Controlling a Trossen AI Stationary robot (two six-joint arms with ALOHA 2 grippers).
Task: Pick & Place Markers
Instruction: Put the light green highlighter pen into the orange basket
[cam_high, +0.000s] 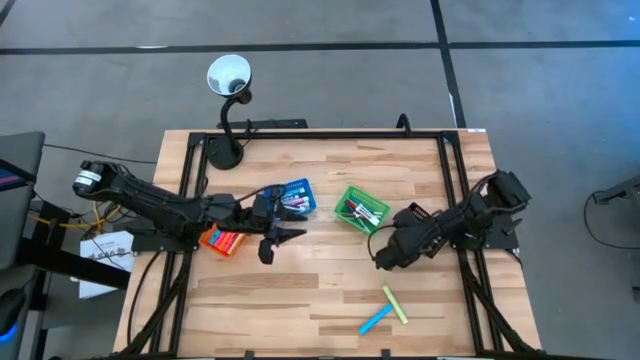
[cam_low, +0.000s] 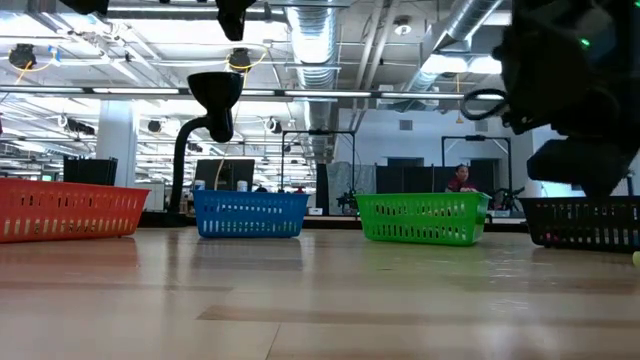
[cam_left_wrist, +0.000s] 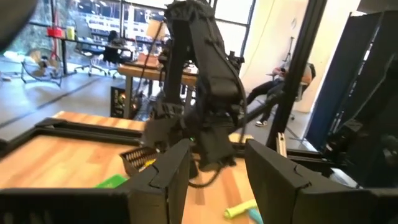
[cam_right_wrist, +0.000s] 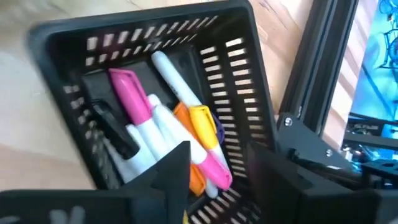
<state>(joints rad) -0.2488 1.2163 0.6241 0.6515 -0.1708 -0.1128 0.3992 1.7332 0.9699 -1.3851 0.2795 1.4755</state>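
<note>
Right gripper (cam_right_wrist: 214, 171) is hanging over the black basket (cam_right_wrist: 236, 62), jaws parted and apparently empty, while two loose markers (cam_high: 385, 310) are lying crossed on the tabletop (cam_high: 300, 290) toward the front edge, nearer it than the open-jawed left gripper (cam_high: 270, 245).

The floor (cam_high: 330, 70) around the wooden table (cam_high: 320, 290) is grey with dark lines. A black lamp (cam_high: 229, 76) stands at the far edge. Far behind, the big room has ceiling pipes (cam_low: 320, 40), bright lights, desks (cam_left_wrist: 140, 71), chairs and a seated person (cam_low: 460, 180).
</note>
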